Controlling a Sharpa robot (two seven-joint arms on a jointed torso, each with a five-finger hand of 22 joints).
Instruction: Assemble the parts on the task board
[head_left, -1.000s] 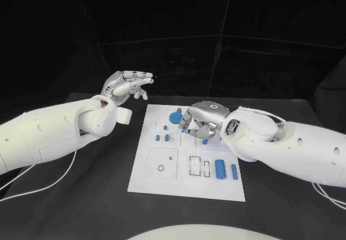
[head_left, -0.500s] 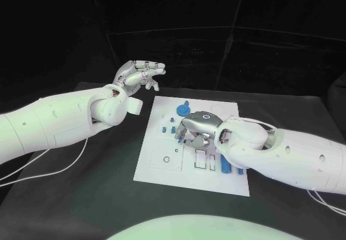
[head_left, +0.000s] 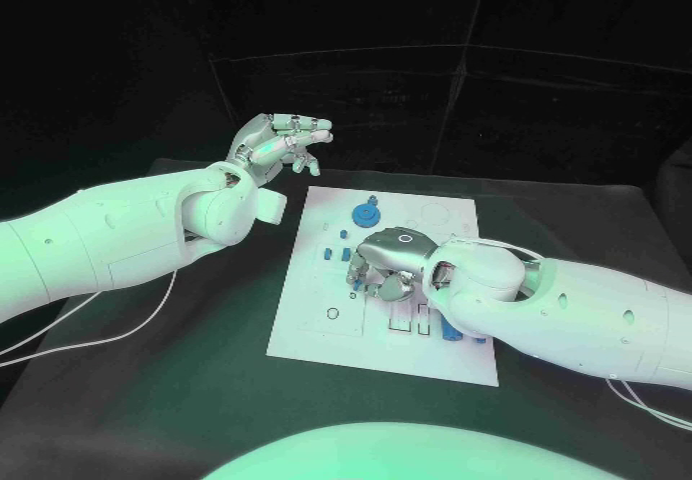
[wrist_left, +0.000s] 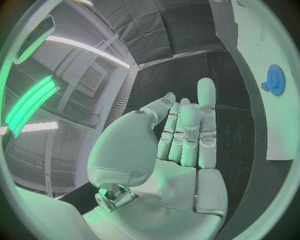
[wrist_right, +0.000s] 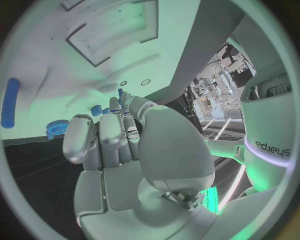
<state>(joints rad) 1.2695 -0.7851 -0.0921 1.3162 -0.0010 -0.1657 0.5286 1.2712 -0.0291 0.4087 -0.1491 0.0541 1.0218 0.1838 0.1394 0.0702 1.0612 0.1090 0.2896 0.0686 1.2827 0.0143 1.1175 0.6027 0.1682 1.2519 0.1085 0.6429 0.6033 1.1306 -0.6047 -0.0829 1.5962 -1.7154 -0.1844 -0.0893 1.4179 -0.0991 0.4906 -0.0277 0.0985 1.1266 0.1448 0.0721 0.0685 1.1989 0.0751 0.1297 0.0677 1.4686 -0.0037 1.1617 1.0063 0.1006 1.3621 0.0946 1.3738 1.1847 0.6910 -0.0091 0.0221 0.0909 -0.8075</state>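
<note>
- The right hand (head_left: 387, 270) hovered palm-down over the middle of the task board (head_left: 320, 335); whether its curled fingers (wrist_right: 119, 132) gripped anything could not be told.
- Small blue parts (head_left: 338, 255) lay just beside those fingertips, a blue gear (head_left: 366, 214) beyond them.
- The left hand (head_left: 280, 146) was raised off the board, fingers loosely apart, holding nothing.

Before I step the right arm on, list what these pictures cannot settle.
- Head view: the right hand covers the middle of the task board; its fingers point down, so whether they hold a part is hidden.
- Right wrist view: the palm and fingers hide the parts beneath them.
- Head view: the small blue pegs are too small to tell seated from loose.
</note>
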